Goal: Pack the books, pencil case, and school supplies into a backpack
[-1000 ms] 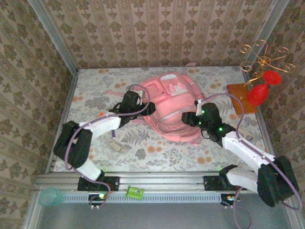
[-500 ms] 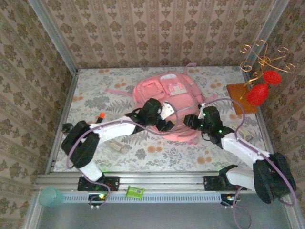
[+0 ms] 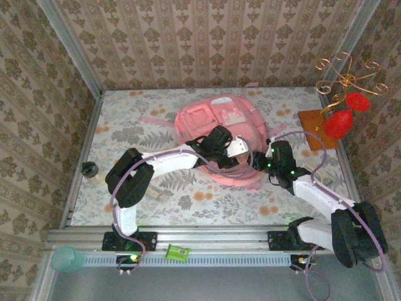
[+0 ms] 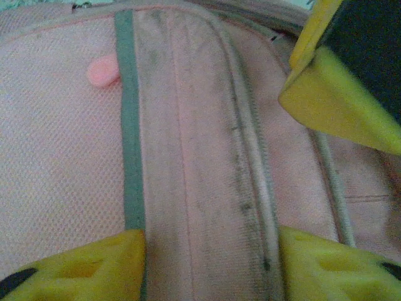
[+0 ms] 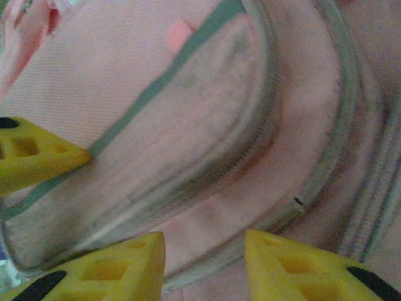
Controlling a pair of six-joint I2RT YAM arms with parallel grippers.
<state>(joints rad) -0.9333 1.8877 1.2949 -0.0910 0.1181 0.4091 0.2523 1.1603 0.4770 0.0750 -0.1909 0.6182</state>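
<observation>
- On the bench [image 3: 125,125], around the middle and toward the far side, the backpack [image 3: 210,116] is seen lying flat with its front pockets up.
- Handling, as judged: soft, limp fabric that is bulky but light. It is expected to sag and fold if lifted by one spot, and no stiff edge is offered.
- The best hold is judged to be the zip [image 4: 250,157] ridge or the seam band beside it, taken from both sides so the mouth can be spread.
- A small pink tab [image 4: 103,69] is seen by the grey-green trim [image 4: 128,125]. It may be a puller, but it is too blurred to be sure.
- Left pincer [image 4: 212,241]: the jaws are seen apart, astride the flat band that carries the zip. The fabric between them is not bunched, so nothing is taken as gripped.
- Right pincer [image 5: 203,244]: the jaws are part-way in with a curved zip ridge between them. Whether it is pinched cannot be told.
- Left arm: the elbow is bent at near-left and the forearm is stretched right to the backpack's near edge.
- Right arm: the elbow is folded at near-right and the forearm is run left and away to the same edge.
- The pincers are set just beside each other, and a right finger [image 4: 338,94] is caught in the left wrist view.
</observation>
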